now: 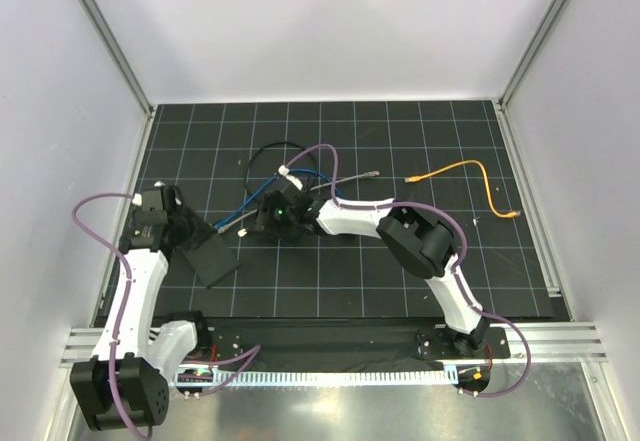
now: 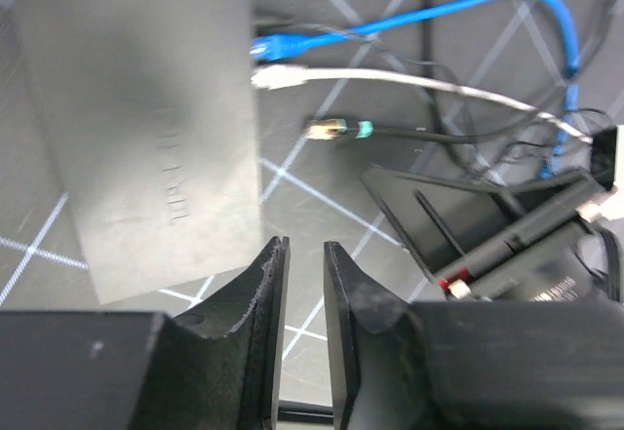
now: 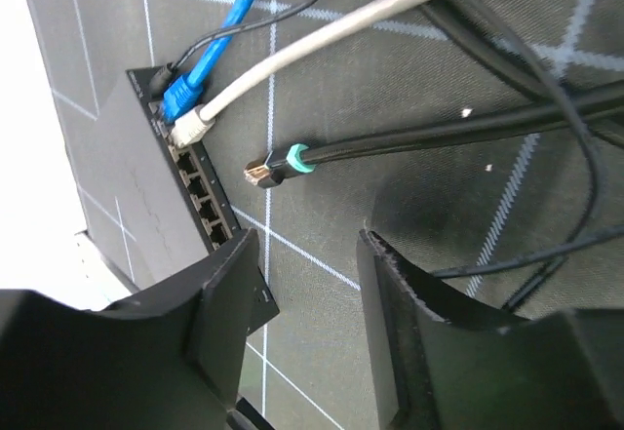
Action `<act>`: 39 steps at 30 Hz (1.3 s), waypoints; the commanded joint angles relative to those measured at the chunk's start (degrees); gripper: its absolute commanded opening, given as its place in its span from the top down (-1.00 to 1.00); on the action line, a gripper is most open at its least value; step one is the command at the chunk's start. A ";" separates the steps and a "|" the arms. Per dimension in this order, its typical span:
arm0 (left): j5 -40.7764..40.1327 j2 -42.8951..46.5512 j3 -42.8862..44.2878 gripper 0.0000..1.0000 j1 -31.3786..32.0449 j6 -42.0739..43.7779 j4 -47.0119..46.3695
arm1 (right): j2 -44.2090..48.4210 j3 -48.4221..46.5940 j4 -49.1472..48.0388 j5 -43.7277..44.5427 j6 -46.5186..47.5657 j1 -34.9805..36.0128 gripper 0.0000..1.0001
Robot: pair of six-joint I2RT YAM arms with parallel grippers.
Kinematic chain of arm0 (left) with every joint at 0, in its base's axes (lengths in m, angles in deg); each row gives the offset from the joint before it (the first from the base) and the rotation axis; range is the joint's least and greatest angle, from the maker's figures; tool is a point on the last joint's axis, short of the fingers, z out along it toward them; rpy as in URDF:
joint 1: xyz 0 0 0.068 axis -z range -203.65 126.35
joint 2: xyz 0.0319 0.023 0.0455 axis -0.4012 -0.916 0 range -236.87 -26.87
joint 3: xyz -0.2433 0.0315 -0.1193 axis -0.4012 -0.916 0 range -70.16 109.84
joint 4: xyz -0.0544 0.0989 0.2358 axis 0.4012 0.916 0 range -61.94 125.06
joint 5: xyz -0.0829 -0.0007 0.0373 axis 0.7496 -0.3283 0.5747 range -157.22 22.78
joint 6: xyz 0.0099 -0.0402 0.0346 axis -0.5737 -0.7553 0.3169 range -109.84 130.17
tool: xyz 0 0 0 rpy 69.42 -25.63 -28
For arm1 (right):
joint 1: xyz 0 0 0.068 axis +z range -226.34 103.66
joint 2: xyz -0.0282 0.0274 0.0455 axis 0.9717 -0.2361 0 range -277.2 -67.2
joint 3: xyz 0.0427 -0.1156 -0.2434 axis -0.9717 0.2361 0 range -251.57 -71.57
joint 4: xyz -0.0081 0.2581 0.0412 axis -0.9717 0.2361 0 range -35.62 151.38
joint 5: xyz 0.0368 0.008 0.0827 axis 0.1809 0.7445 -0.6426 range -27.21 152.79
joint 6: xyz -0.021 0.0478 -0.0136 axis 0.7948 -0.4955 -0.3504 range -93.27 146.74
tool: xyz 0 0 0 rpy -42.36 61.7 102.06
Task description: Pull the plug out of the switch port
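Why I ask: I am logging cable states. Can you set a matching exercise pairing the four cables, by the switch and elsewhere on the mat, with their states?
Cables:
1. blue cable
2. white cable
3. black cable with teal band
4. orange cable

States:
A. plug free, lying just off the ports of the switch
B. plugged in, beside the empty ports
C. loose on the mat, far from the switch
D. plugged in, nearer the switch's corner

Pairs: 1-D, 2-B, 3-A, 4-C

Overhead view facing down, wrist views close, sharing switch [image 2: 146,128]
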 commanded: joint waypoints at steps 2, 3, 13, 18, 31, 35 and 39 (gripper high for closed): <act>4.32 -1.19 5.45 0.46 -0.30 4.78 0.69 | -0.62 -6.73 7.90 7.14 -0.67 0.30 -0.11; 4.68 -2.15 5.72 0.45 -0.30 5.82 1.04 | -1.06 -7.61 9.14 9.07 -1.11 0.30 -0.11; 6.09 -2.07 5.55 0.42 0.05 7.59 0.43 | -5.37 -12.80 18.64 17.87 -15.16 -0.14 0.00; 7.31 0.65 4.58 0.40 0.14 7.07 -0.53 | -6.42 -16.39 23.65 23.85 -18.16 -0.22 0.00; 8.11 2.76 4.32 0.36 0.32 7.77 -1.32 | -9.33 -20.81 28.15 23.85 -14.84 0.47 0.78; 8.37 2.94 4.32 0.35 0.40 7.86 -1.33 | -3.72 -16.86 25.25 24.47 -9.30 1.88 0.98; 8.11 3.90 4.40 0.35 0.32 7.94 -1.15 | 3.75 -11.41 22.25 21.31 -3.58 3.81 0.98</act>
